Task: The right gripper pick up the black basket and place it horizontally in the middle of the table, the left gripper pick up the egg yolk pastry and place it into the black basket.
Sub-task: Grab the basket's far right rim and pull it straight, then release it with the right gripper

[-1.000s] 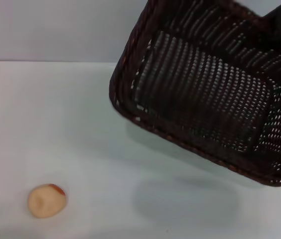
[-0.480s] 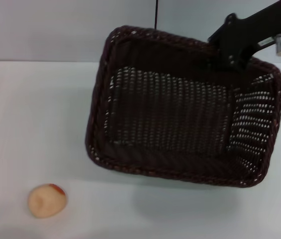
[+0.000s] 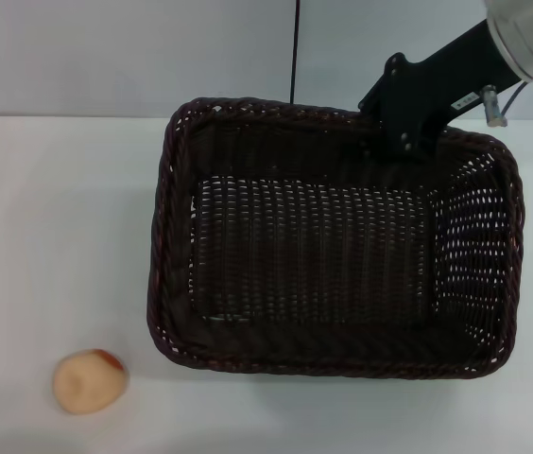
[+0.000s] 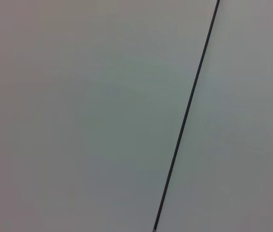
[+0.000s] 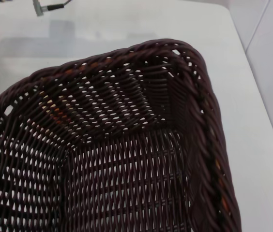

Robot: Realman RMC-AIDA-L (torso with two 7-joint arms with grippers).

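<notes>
Black basket (image 3: pixel 333 241) over the white table (image 3: pixel 49 236), opening up, long side running left to right, near the middle and toward the right of the head view. Right gripper (image 3: pixel 401 142) reaching in from the far right, down at the basket's far rim, black body over the braided edge; fingers hidden against the dark weave, so impossible to tell how far apart or whether clamped on the rim. Small white label on the arm's black segment, writing too small to read. Egg yolk pastry (image 3: pixel 89 380) lying on the table near the front left, well apart from the basket, orange-red patch on its far right edge. Right wrist view filled with the basket's corner (image 5: pixel 127 145) and braided rim. Left wrist view: only a pale wall and a thin dark line.
</notes>
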